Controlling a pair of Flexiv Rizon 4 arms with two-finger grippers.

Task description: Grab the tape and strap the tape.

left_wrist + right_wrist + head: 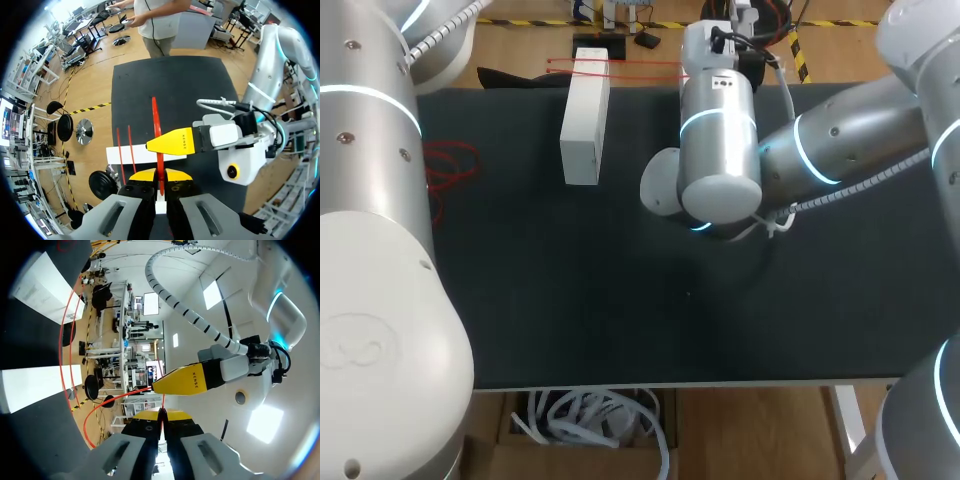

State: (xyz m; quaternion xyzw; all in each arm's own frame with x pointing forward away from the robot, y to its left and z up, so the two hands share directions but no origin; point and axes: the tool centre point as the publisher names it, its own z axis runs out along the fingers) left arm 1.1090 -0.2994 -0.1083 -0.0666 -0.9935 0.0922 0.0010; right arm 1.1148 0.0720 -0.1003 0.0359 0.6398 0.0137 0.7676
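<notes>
A thin red tape point(156, 125) runs up from between the yellow tips of my left gripper point(160, 176), which is shut on it. Two more red tape lines point(120, 150) cross the white box point(127, 156) lying just ahead of that gripper. My right gripper point(161, 415) is also shut on the red tape point(67, 340), which loops away over the dark table. Each wrist view shows the other gripper's yellow finger point(175, 142) close beside the tape. In the head view the white box point(585, 120) lies at the back with red tape point(620, 65) at its far end.
The right arm's wrist point(718, 140) hangs over the table's back middle, right of the box. A loose tangle of red tape point(450, 165) lies at the table's left edge beside my left arm point(370, 150). The black tabletop point(650, 320) in front is bare.
</notes>
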